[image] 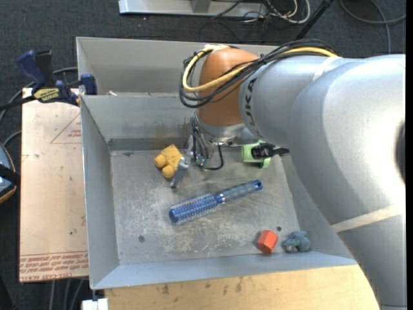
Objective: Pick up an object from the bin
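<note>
Closest to me, by the bin's [100,192] near right corner, I see one orange-red block [266,241] with blunt edges and one grey-blue knobbly lump [297,241], just beside each other. One blue brush [213,202], with a bristled head and a smooth handle, lies slantwise mid-floor. One green piece [253,154] sits near the right wall, partly under the arm [335,128]. That arm reaches in from the right and bends down, its orange-covered wrist [222,86] over the back of the bin. My pincer [186,165] is down just beside one yellow, lumpy, spongy-looking chunk [168,159] near the back wall. Whether it is open or closed, I cannot tell.
</note>
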